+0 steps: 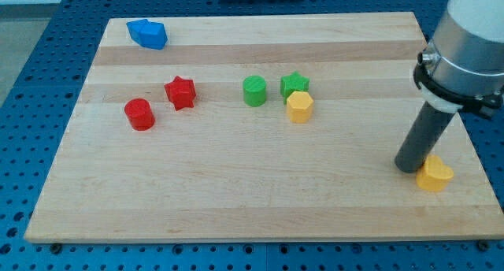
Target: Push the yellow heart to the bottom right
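- Wooden bench (pixel 260 200) filling most of the view, resting on a blue perforated surface (pixel 31 90).
- Yellow heart (pixel 435 175) lying near the bench's bottom right corner, close to the right edge.
- Dark rod coming down from the view's upper right, upright; my tip (pixel 408 167) set on the bench just to the left of the yellow heart, touching it or nearly so; exact contact hard to judge.
- No fingers on this arm, only the rod, so nothing spread, pressed together or pinching.
- Second yellow block (pixel 299 106), roughly hexagonal, around the middle of the bench, well apart from the tip.
- Green star (pixel 294 84) just above that yellow block, touching it or almost.
- Green cylinder (pixel 254 90) just to the left of the green star, with a small gap between them.
- Red star (pixel 180 92) farther to the view's left, and red cylinder (pixel 139 113) below and to the left of it, near but apart.
- Two blue blocks, a triangle and a cube, side by side and touching or nearly so, near the bench's top left corner, well apart from all others.
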Robot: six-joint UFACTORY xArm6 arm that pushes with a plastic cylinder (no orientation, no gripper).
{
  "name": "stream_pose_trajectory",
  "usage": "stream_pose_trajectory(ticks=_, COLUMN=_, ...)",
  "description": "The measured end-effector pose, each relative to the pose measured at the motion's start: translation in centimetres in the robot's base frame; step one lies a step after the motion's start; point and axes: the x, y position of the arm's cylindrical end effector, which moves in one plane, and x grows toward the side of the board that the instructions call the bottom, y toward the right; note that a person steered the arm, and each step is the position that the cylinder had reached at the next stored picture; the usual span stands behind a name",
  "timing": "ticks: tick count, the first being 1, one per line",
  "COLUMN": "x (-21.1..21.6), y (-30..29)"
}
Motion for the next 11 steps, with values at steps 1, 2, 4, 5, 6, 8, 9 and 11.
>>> stream_pose_trajectory(ticks=1, x=-0.6, y=0.7)
stream_pose_trajectory(ticks=2, x=-1.3, y=1.3)
stream_pose_trajectory(ticks=4, x=-1.5, y=1.4)
stream_pose_trajectory(ticks=5, x=-1.6, y=1.3)
stream_pose_trajectory(ticks=6, x=-1.6, y=1.4)
stream_pose_trajectory(ticks=8, x=-1.3, y=1.6)
stream_pose_trajectory(ticks=9, x=0.0, y=1.6)
stream_pose_trajectory(ticks=11, x=0.8, y=1.0)
